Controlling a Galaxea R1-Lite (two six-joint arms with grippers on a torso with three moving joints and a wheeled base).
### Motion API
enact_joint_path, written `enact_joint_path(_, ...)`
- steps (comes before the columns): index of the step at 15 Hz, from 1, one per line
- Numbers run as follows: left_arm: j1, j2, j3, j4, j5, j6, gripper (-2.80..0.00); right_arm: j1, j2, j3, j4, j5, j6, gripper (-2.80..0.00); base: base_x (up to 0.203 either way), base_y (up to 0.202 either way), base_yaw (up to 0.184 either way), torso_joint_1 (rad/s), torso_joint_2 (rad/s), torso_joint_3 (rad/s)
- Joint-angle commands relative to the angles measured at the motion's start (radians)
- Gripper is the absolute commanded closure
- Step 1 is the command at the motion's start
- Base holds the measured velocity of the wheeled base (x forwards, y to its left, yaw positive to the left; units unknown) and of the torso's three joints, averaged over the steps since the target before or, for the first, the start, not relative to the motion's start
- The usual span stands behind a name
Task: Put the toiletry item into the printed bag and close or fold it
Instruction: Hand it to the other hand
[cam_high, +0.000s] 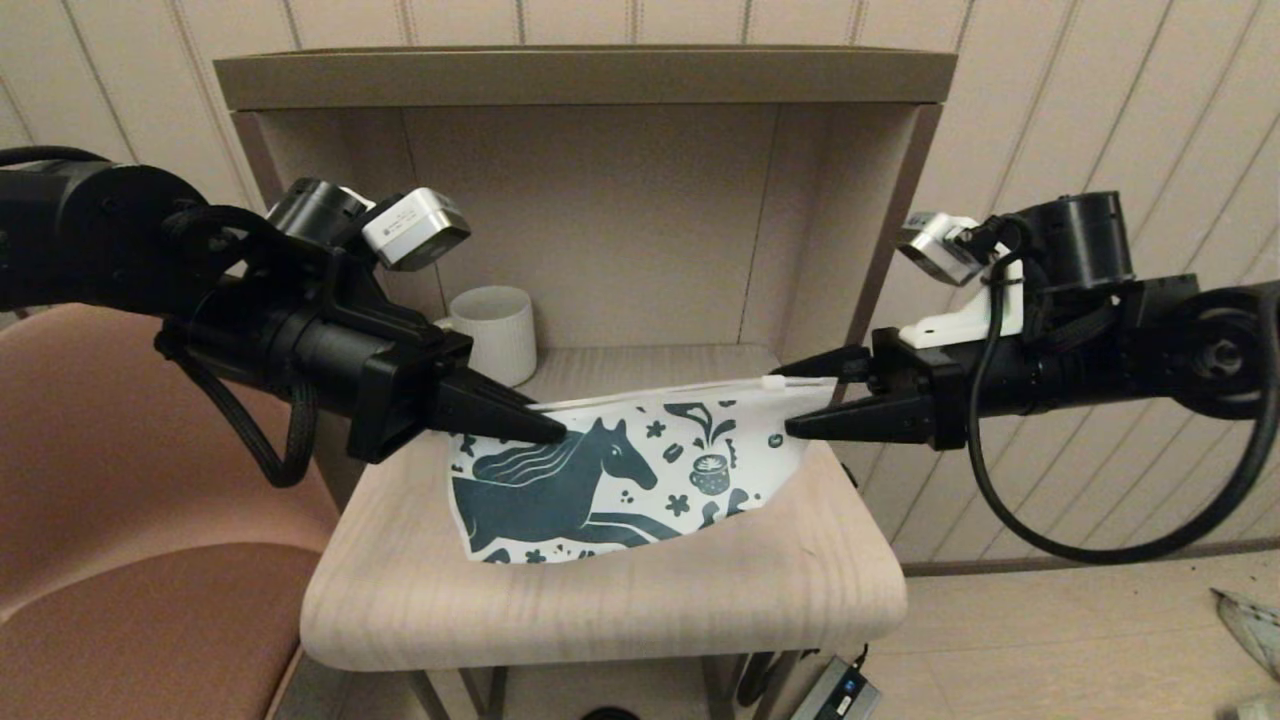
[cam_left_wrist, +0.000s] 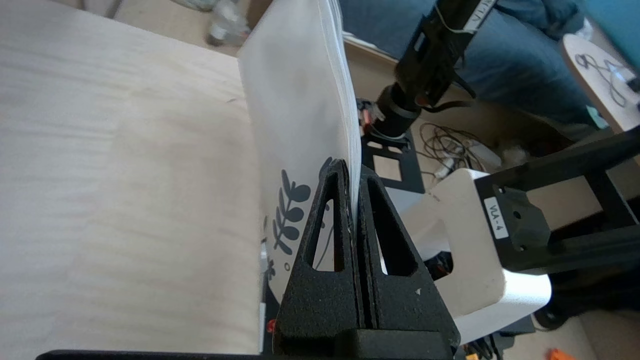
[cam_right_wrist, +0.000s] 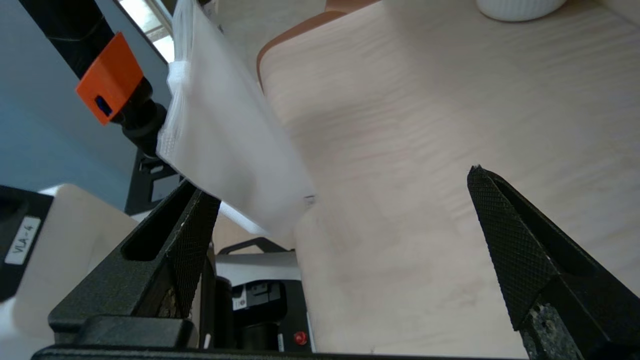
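Left tool (cam_high: 555, 432) is clamped on the printed bag (cam_high: 610, 480) at its top edge, at roughly 9 o'clock of the pouch, holding it upright off the counter (cam_high: 600, 600). Right tool (cam_high: 795, 403) stands with fingers wide apart at 3 o'clock, bracketing the zipper end without gripping. Bag hangs between both tools, its lower edge clear of the counter; a white ribbed mug (cam_high: 495, 332) sits behind at 11 o'clock. No toiletry item is visible. Judgement: closing cleanly calls for the right tool to pinch the zipper pull squarely while the left keeps the top edge taut.
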Motion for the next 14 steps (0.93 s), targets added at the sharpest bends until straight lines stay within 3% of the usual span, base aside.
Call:
enact_joint_path(1,-0.013,0.016,0.004,0.001,-0.007,0.005,0.00,0.028,-0.009,0.026,-0.001,0.006,-0.022,-2.80,0.000,0.000,0.000,0.000,0.00,0.000)
enact_joint_path(6,-0.022,0.036,-0.001,0.000,-0.004,0.007,0.00,0.109,-0.036,0.085,0.005,-0.029,-0.105,-2.80,0.000,0.000,0.000,0.000,0.00,0.000)
enact_joint_path(9,-0.023,0.037,0.001,-0.002,-0.004,0.014,0.00,0.145,-0.031,0.108,0.006,-0.209,-0.166,-2.80,0.000,0.000,0.000,0.000,0.00,0.000)
enact_joint_path(11,-0.024,0.045,-0.002,-0.002,-0.002,0.016,0.00,0.145,-0.039,0.064,0.024,-0.274,-0.186,-2.80,0.000,0.000,0.000,0.000,0.00,0.000)
enact_joint_path(14,-0.023,0.039,0.002,-0.002,-0.001,0.021,0.00,0.149,-0.044,-0.079,0.175,-0.282,-0.202,-2.80,0.000,0.000,0.000,0.000,0.00,0.000)
